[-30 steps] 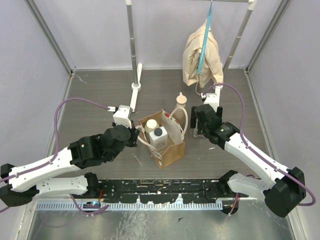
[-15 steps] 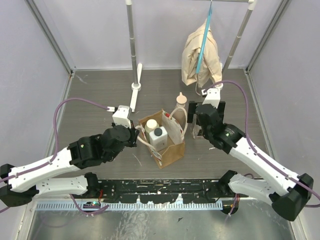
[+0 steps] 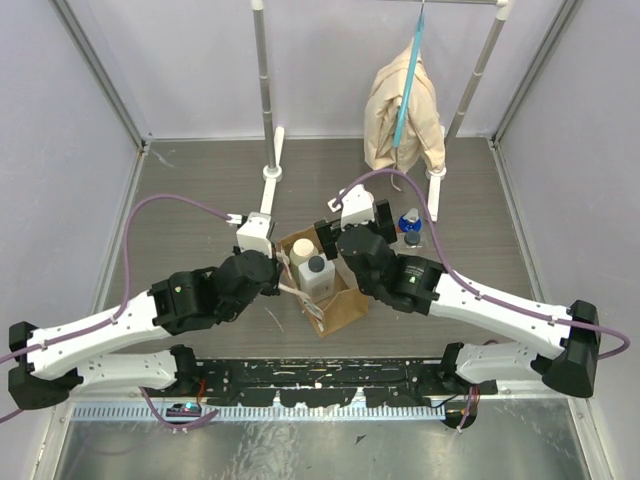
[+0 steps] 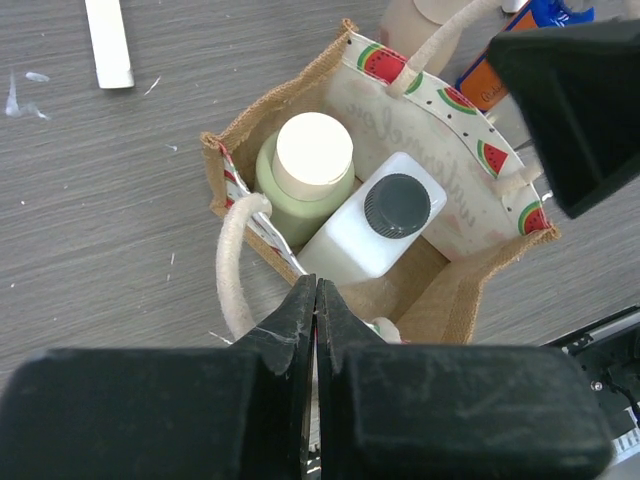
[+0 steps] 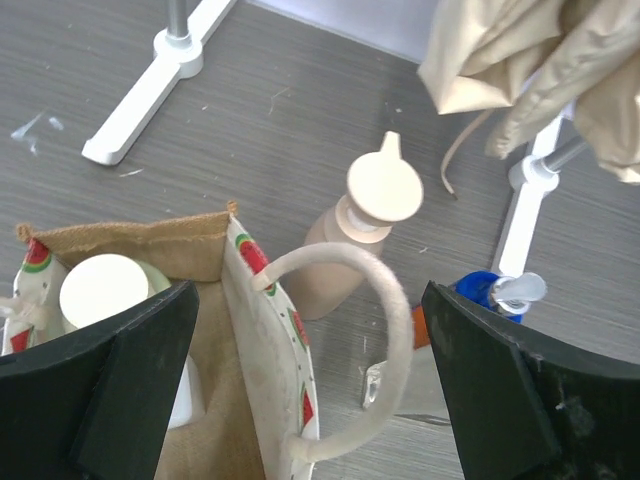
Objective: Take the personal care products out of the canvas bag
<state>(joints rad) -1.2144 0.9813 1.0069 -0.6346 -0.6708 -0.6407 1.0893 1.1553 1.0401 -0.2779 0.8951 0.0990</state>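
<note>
The canvas bag (image 3: 340, 305) stands open mid-table, also in the left wrist view (image 4: 450, 300). Inside it are a cream-capped green bottle (image 4: 313, 150) and a white bottle with a dark grey cap (image 4: 398, 205). My left gripper (image 4: 317, 300) is shut on a cream handle beside the bag's near rim. My right gripper (image 5: 320, 400) is open and empty above the bag's far wall and its handle loop (image 5: 395, 310). The beige pump-top bottle (image 5: 355, 250) and the blue bottle with the orange band (image 3: 409, 221) stand on the table beyond the bag.
A beige cloth on a blue hanger (image 3: 403, 120) hangs at the back right on a white rack, whose foot (image 3: 437, 180) is near the blue bottle. A white stand foot (image 3: 270, 165) lies behind the bag on the left. Grey walls close in both sides.
My right arm has swung left from the blue bottle's spot to above the bag's far side. The blue bottle now stands on the table beside a clear bottle. The left gripper has hardly moved.
</note>
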